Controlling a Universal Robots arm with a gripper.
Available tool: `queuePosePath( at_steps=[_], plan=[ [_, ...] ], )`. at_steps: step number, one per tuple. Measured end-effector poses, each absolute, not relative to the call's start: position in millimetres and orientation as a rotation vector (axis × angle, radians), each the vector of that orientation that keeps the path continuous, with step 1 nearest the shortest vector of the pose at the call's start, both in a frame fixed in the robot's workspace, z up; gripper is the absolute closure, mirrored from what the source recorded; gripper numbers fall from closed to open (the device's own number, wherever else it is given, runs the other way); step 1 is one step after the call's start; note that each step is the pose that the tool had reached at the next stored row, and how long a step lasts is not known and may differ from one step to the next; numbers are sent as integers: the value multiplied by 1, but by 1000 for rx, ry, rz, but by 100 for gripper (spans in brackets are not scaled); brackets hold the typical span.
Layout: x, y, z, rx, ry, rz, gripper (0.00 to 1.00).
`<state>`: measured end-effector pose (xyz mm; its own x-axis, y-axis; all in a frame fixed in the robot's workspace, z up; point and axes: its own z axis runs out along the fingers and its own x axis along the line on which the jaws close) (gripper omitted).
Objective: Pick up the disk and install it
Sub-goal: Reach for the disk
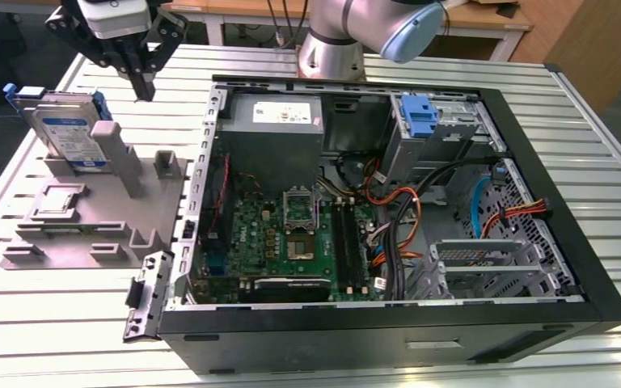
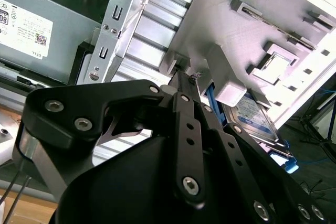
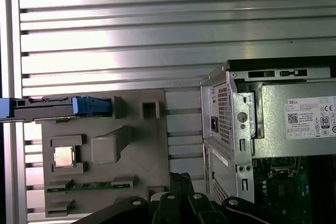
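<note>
So the disk is parked on its edge in the grey stand, at the end of the stand farthest from the exterior camera. Its labelled face points toward that camera and the blue carrier frame wraps its sides. In the first wrist view you're looking down on it, so it's just a thin strip with blue ends, and its long axis runs along the stand's far edge. The claw hangs over the counter with its tips pointing down. It looks pinched closed with nothing in it. It's above the gap between the stand and the back corner of the open PC case. The bit that matters: the disk sits just to the exterior view's left of the claw and lower down, so the claw is off the disk's near end rather than over it, not touching. The power supply is on the claw's other side.
</note>
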<state>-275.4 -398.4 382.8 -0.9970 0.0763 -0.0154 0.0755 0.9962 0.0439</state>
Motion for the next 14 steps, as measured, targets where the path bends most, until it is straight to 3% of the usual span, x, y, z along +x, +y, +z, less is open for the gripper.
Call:
queuePosePath(
  at_steps=[14],
  plan=[
    [-291, -396, 383, 119, 3122, 68, 90]
  ],
)
